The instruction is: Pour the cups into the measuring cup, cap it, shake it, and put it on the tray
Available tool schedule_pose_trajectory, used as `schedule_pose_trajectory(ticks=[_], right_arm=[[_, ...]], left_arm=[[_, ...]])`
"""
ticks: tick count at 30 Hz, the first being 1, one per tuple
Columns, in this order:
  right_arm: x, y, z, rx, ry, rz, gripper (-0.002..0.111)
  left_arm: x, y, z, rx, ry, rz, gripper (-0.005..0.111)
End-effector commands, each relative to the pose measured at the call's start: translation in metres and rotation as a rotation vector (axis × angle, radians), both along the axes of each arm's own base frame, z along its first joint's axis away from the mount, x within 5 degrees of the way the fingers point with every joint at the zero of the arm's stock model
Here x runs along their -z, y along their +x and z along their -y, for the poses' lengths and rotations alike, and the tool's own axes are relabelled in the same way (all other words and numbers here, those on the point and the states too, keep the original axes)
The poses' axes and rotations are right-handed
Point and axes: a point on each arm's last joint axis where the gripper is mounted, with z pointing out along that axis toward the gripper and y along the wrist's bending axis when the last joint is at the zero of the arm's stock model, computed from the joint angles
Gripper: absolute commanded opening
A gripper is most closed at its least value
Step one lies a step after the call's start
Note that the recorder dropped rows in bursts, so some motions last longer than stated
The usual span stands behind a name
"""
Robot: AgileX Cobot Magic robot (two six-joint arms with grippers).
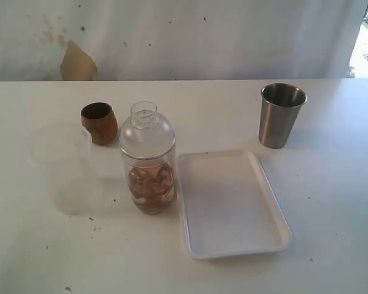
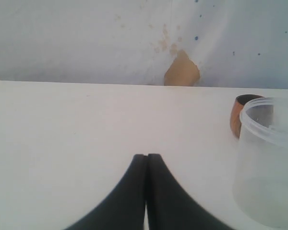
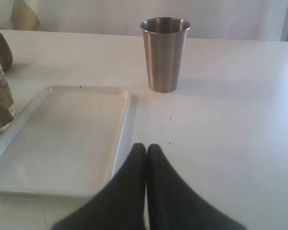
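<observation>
Cylinder of tall, clear, straight-sided plastic, the measuring cup (image 1: 150,184) is seen upright near the tabletop's middle, just beside the flat white low-rimmed tray (image 1: 233,239) and topped by the clear domed plastic cap (image 1: 147,131). Brownish contents fill its lower part, so a moderate, bottom-heavy weight is expected. The smooth, stiff wall is judged slippery and best held below the dome. Fingers of the left gripper (image 2: 146,160) and right gripper (image 3: 146,148) are pressed together, empty.

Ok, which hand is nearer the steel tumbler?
Right. The right hand, shut, faces the steel tumbler standing ahead of it; the left hand is over by the frosted cup, tumbler outside its view.
</observation>
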Motion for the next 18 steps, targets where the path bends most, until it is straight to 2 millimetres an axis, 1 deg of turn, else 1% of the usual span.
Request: schedule_pose_trajectory(ticks=[1, 18], right_arm=[[0.0012, 0.0001, 0.0002, 0.005, 0.005, 0.007, 0.0], [0.0008, 0.0002, 0.0002, 0.004, 0.003, 0.012, 0.0]], left_arm=[[-0.0006, 0.0, -0.0002, -0.002, 0.006, 0.021, 0.0], [-0.0006, 0.0, -0.0002, -0.001, 0.012, 0.02, 0.0]])
